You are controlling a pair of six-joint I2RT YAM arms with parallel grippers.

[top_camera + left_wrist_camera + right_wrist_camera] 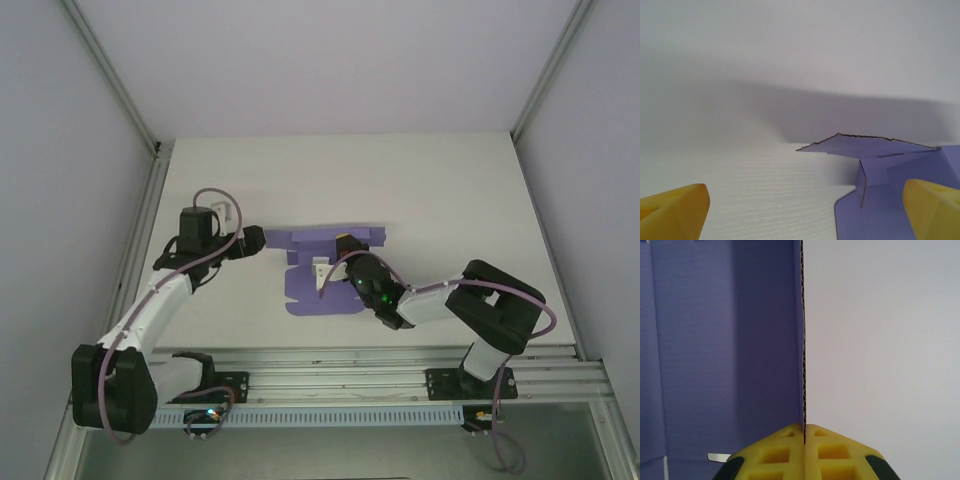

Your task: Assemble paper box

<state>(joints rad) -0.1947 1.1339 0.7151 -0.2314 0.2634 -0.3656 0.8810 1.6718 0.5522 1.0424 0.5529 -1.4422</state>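
The paper box (305,296) is a purple die-cut card lying mostly flat in the middle of the white table. My right gripper (343,248) reaches over it from the right. In the right wrist view its yellow fingers (785,452) are shut on the card's thin corrugated edge (803,340), with the purple face (730,340) to the left. My left gripper (254,241) sits just off the card's left end, open. From the left wrist its yellow fingertips (675,207) stand far apart, nothing between them. One tip overlaps the card (880,210), where a flap (865,146) is lifted.
The white table (420,200) runs to pale walls at the back and both sides, with metal frame posts (140,120) at the corners. An aluminium rail (340,365) holding both arm bases crosses the near edge.
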